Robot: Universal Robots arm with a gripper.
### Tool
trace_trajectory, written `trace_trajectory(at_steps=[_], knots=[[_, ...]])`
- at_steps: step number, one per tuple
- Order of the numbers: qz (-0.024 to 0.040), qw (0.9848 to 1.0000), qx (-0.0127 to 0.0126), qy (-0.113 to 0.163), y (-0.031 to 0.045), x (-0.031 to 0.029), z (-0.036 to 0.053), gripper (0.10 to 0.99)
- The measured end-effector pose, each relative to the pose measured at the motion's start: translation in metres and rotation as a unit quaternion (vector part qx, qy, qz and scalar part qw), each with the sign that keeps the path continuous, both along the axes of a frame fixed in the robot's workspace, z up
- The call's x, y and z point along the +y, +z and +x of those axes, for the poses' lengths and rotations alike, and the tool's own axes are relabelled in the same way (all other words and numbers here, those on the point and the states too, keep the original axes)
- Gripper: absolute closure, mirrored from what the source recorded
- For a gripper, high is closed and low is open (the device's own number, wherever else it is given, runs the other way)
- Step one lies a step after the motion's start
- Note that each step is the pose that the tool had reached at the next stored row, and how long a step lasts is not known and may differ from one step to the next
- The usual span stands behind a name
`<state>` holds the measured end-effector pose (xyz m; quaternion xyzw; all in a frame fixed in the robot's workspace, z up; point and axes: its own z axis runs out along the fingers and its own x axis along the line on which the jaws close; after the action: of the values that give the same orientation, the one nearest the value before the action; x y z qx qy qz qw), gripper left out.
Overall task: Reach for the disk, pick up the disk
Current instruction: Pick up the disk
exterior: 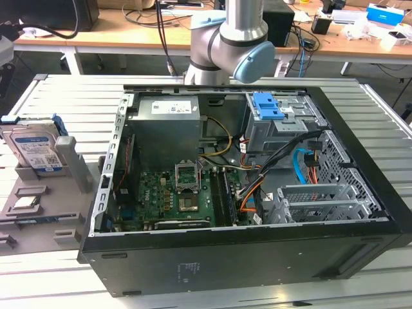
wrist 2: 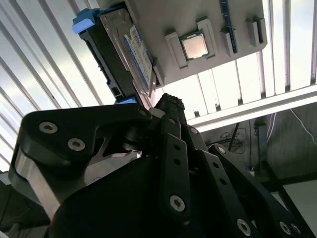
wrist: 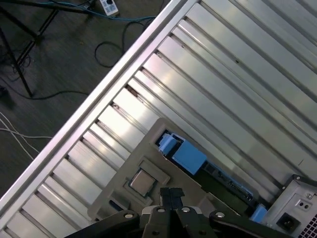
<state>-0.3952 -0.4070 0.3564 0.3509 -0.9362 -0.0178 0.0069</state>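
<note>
one gripper (wrist: 171, 197), fingers pressed together and empty, hovers clear of the disk (exterior: 35, 149), which stands on edge in a grey holder (exterior: 74, 164) at the exterior view's left; pickup not yet done.

From where I stand I count one disk (exterior: 33, 149), one grey holder tray (exterior: 76, 168) and one square processor chip (wrist 2: 194, 46). There is one open computer case (exterior: 244, 264), and in it one blue clip (exterior: 267, 106), one power supply (exterior: 168, 122) and one motherboard (exterior: 170, 193). One robot arm (exterior: 235, 38), one gripper (wrist: 172, 197), one slatted metal table (exterior: 360, 290).
</note>
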Motion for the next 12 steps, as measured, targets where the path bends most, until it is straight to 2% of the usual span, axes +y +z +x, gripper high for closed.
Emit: trace_trajectory(at_steps=[8,12], knots=[[0.0,0.9995,0.0,0.032,0.0,0.0,0.0,0.98],[0.0,0.9985,0.0,0.055,0.0,0.0,0.0,0.98]])
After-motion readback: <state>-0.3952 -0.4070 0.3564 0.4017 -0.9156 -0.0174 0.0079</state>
